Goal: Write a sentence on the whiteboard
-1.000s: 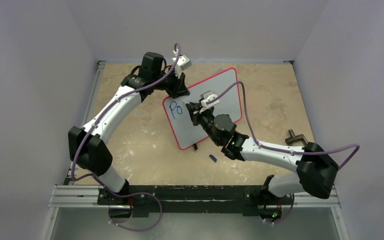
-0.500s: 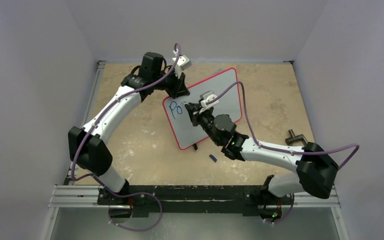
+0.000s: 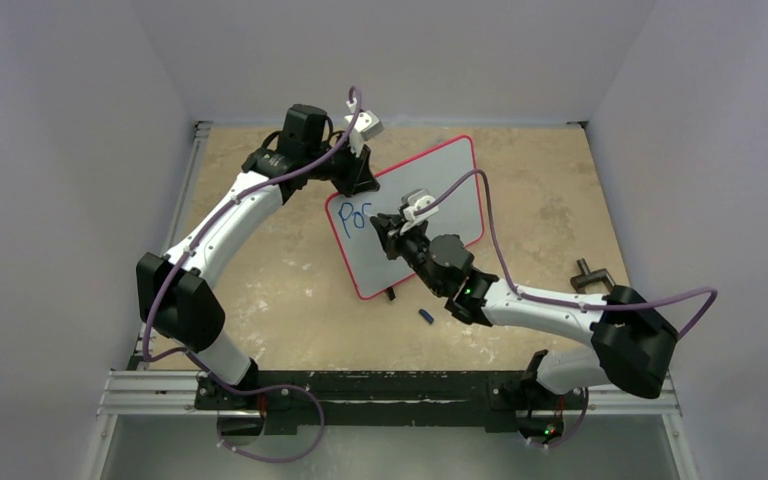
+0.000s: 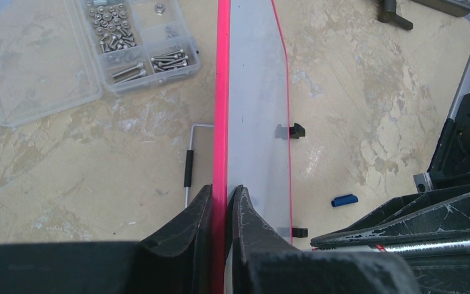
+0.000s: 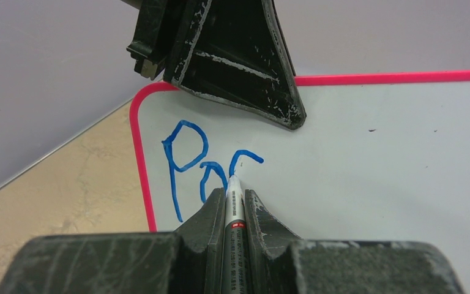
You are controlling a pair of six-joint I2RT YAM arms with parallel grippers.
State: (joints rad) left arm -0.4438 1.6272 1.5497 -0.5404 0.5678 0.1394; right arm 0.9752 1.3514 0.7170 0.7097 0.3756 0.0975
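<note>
The whiteboard (image 3: 450, 180), white with a thin red frame, stands tilted on its black clip feet (image 4: 296, 130) in mid-table. My left gripper (image 3: 360, 182) is shut on its upper left edge; in the left wrist view the jaws (image 4: 223, 190) pinch the red frame. My right gripper (image 3: 388, 226) is shut on a silver marker (image 5: 234, 205), its tip touching the whiteboard (image 5: 373, 153). Blue letters "Por" (image 5: 211, 160) run along the top left corner. The left gripper's fingers (image 5: 238, 61) show above the writing.
The marker's blue cap (image 3: 425, 316) lies on the table below the board. A clear box of screws (image 4: 85, 43) and an Allen key (image 4: 188, 168) lie behind the board. A black clamp (image 3: 590, 274) sits near the right arm's base.
A third blue stroke, an "r", has appeared after "Po". The right gripper with the marker has shifted slightly down along the board. The left arm has stayed put.
</note>
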